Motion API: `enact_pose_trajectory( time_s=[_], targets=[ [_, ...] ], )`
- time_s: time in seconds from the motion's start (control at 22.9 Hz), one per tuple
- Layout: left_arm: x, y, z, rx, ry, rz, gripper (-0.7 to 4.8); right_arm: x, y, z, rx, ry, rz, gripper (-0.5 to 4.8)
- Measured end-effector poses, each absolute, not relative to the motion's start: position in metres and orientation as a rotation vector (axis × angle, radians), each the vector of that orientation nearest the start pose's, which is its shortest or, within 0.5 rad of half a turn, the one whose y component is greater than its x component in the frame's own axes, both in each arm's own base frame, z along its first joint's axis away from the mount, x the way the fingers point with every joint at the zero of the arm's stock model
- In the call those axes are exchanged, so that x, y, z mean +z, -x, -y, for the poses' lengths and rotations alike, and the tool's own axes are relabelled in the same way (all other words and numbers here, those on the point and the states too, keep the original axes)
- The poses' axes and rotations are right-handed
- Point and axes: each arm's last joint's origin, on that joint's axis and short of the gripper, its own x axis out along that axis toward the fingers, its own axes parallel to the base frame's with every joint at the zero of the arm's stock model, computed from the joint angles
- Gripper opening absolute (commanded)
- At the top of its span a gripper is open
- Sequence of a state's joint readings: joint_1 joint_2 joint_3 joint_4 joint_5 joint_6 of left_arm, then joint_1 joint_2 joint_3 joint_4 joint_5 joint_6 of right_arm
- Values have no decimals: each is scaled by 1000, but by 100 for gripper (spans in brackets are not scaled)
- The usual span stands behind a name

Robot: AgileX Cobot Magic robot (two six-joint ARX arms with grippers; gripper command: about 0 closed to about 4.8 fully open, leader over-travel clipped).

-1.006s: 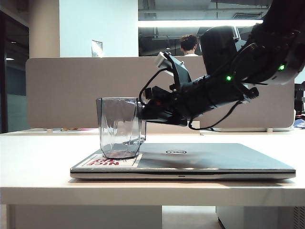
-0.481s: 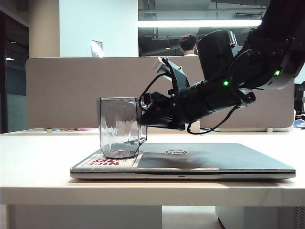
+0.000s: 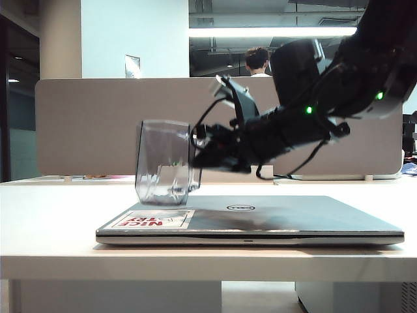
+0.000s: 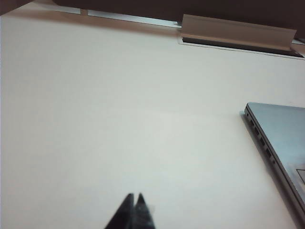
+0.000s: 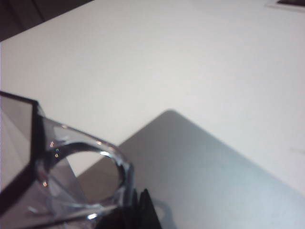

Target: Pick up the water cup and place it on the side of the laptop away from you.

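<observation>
So the right hand (image 3: 195,156) has the water cup (image 3: 164,163) pinched by its handle on the side facing the arm, and the cup hangs upright just clear of the laptop (image 3: 260,218) lid, above the stickered end. My read: it only has to carry on over the laptop's far edge to the bare table (image 3: 52,195) behind, with open room up to the divider. The left hand (image 4: 135,210) is pressed together, parked off beside the laptop over bare table.

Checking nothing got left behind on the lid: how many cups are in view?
1: the water cup, pinched at its handle by the right gripper, hanging just above the laptop lid's sticker end. No other shows; the left gripper holds nothing.
</observation>
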State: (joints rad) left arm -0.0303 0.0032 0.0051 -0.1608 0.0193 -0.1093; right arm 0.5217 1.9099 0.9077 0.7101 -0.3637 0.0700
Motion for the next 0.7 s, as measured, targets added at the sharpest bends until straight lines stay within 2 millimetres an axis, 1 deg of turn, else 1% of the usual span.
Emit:
enact_pose_trajectory(
  time_s=[0.09, 0.18, 0.22, 0.26, 0.31, 0.48, 0.53, 0.61, 0.7],
  targets=[
    [150, -96, 3, -41, 108, -161, -6, 161, -325, -198, 855, -36, -299, -8],
    [150, -96, 3, -41, 108, -161, -6, 176, -328, -198, 833, -25, -246, -8],
    [150, -96, 3, -40, 108, -161, -6, 191, -332, -196, 797, -21, -195, -8],
    [150, -96, 3, -40, 108, -161, -6, 198, -335, -196, 771, -22, -170, -8],
    [150, -96, 3, -41, 108, -161, -6, 209, -343, -194, 727, -20, -153, -8],
    [150, -96, 3, -40, 108, -161, -6, 222, -360, -187, 618, 11, -199, -8],
    [150, -96, 3, -40, 108, -161, -6, 227, -366, -182, 580, 49, -210, -8],
    [150, -96, 3, -40, 108, -161, -6, 233, -372, -176, 559, 68, -197, -8],
    [150, -96, 3, -40, 108, -161, -6, 242, -381, -164, 528, 70, -174, -8]
  ],
)
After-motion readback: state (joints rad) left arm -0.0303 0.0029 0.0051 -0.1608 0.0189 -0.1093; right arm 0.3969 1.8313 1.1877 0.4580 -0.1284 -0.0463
